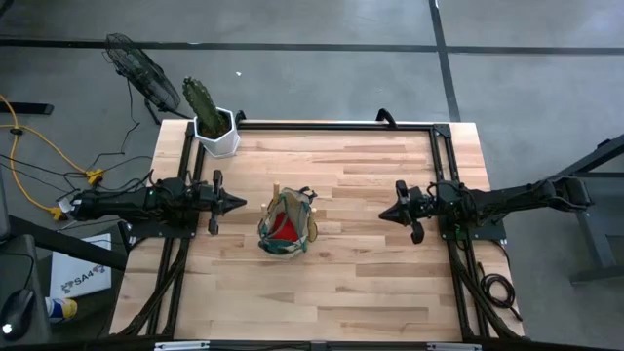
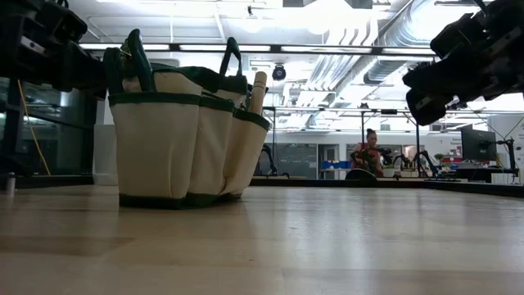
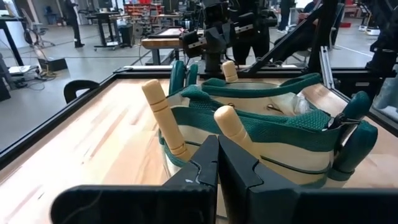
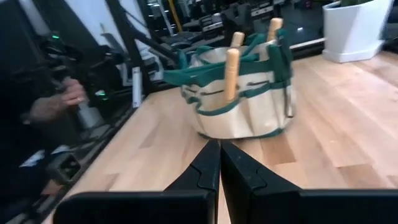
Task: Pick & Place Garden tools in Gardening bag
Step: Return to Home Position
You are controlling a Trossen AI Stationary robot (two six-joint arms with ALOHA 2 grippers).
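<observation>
Standing here, I see the gardening bag [image 1: 287,225] sitting upright about mid-table, between the two arms. Wooden handles [image 3: 163,118] poke out of its side pockets, and a red piece [image 1: 283,230] shows down inside it. I can't spot any loose tools on the table [image 1: 370,283], so the packing looks done to me. The left gripper [image 1: 237,203] hangs just beside the bag on its side, pointed at it, fingers pressed together with nothing between them. The right gripper [image 1: 385,214] is farther off on the opposite side; it's also aimed at the bag and also clenched on nothing. Both ride above the wood, not touching it.

What's on now is just parking the arms, I reckon; doing that well is mostly about not undoing the work. The left one is the one I'd watch; its closed tip is close to those handles and the green loop straps [image 3: 179,78]. I'd pull it straight away from the bag before any swing or lift, since a sideways sweep could hook a strap or tip the bag over. The right arm has room to spare. Keep the claws closed so nothing snags; go slow; mind the cactus pot [image 1: 218,132] at the corner on the left arm's side, though it looks well apart from the arm.
</observation>
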